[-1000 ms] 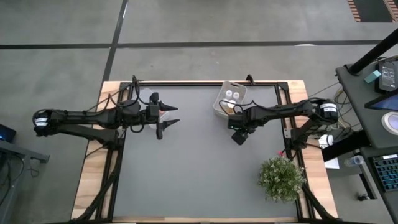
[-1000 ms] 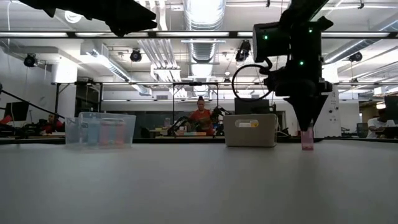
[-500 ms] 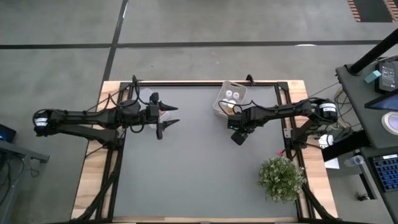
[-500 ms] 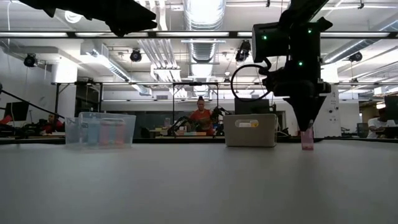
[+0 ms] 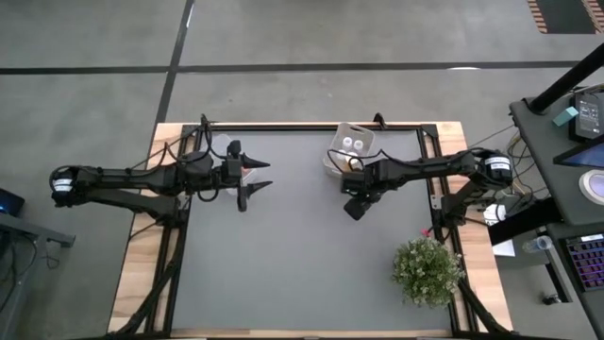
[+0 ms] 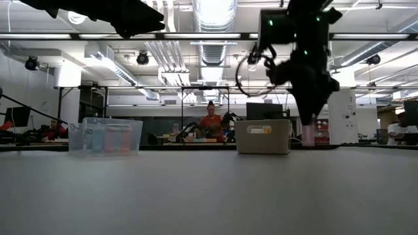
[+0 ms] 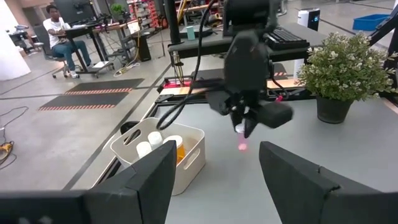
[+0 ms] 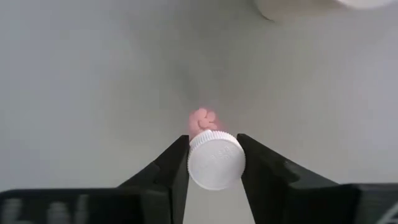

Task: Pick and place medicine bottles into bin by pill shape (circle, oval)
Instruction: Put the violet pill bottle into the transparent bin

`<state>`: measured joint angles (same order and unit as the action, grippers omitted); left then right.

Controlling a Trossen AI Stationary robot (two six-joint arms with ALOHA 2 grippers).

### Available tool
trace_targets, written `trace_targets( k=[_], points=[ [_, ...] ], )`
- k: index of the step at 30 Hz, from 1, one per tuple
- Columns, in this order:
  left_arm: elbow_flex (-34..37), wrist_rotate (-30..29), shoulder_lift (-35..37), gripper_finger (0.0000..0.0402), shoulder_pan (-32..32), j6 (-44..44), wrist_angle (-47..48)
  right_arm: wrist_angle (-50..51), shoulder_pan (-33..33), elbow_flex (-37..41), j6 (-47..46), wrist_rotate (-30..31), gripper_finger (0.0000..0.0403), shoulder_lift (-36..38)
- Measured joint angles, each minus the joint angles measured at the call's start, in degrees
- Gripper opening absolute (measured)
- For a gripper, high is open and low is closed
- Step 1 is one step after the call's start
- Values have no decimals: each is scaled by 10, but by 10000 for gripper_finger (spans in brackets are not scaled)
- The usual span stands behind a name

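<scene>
Here the white bin [image 5: 347,144] at the counter's [image 5: 283,264] far edge holds white-capped bottles [image 7: 149,144]; beside it, the right hand [image 8: 213,163] grips a pink bottle [image 8: 215,159], the left hand [image 5: 257,176] open.

Right tool [image 8: 214,163] clamped, left tool [image 5: 255,177] open.

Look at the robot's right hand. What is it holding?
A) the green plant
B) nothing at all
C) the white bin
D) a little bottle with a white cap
D: in the right wrist view the right hand has its two dark fingers pressed on either side of a little bottle with a white cap, and the low view shows it lifted off the table.
</scene>
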<state>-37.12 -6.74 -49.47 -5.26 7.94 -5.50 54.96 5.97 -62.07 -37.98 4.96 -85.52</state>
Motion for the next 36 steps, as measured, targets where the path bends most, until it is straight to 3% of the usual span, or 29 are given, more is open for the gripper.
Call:
trace_targets(
  k=[5, 9, 15, 22, 36],
  points=[
    [0, -2, 0, 215, 0, 0, 0, -5, -36, -63, -9, -5, 120, -16],
    [0, -2, 0, 215, 0, 0, 0, -4, -61, -132, 21, -5, 114, -71],
    [0, -2, 0, 215, 0, 0, 1, 33, -70, -252, 125, -6, 117, -175],
    [0, -2, 0, 215, 0, 0, 5, 33, -61, -359, 213, -6, 115, -247],
    [0, -2, 0, 215, 0, 0, 5, 41, -56, -429, 282, -7, 121, -327]
  ],
)
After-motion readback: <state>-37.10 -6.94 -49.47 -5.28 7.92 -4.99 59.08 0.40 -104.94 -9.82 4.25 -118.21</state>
